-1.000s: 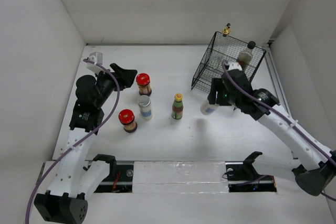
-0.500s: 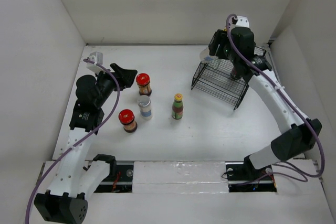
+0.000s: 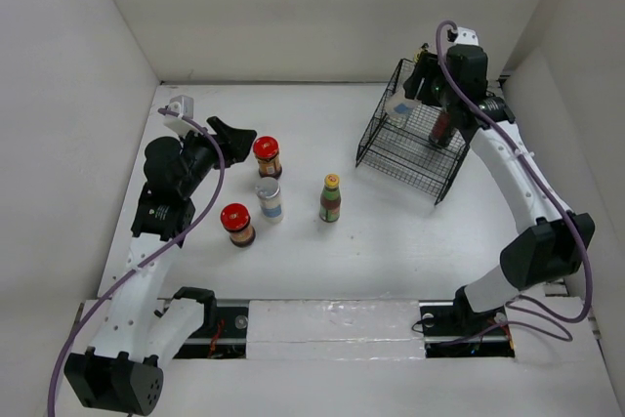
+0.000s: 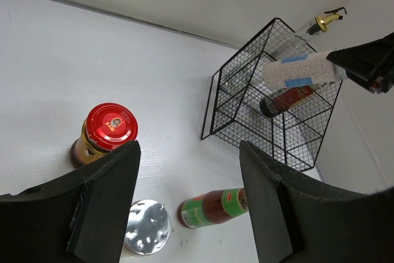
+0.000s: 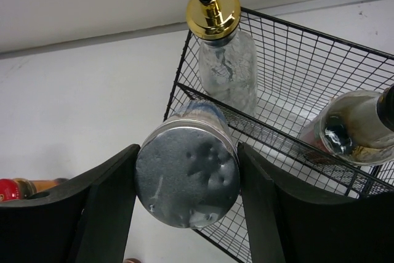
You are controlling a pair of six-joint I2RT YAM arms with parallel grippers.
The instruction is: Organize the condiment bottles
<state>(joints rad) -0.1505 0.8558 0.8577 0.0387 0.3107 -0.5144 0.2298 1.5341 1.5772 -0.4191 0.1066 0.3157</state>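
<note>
Shifted rightward since half a second ago: held white jar (image 3: 400, 107), silver-capped, now further over the black wire basket (image 3: 405, 158) at the table's far right.
- Held white jar: lifted off the table, lying almost sideways, clamped between the fingers of the right gripper (image 5: 188, 170).
- Gold-topped clear bottle (image 5: 225, 69): upright in the basket's back corner.
- Black-capped dark bottle (image 3: 441, 127): leaning inside the basket, right of the held jar.
- Second white jar (image 3: 270, 200): silver-capped, upright on the table, centre-left.
- Rear red-lidded jar (image 3: 266, 155): just behind it.
- Front red-lidded jar (image 3: 236, 224): near its front left.
- Yellow-capped green bottle (image 3: 330, 198): upright, to the right of the second white jar.
- Left gripper (image 3: 242, 136): fingers apart, gripping nothing, just left of the rear red-lidded jar.
</note>
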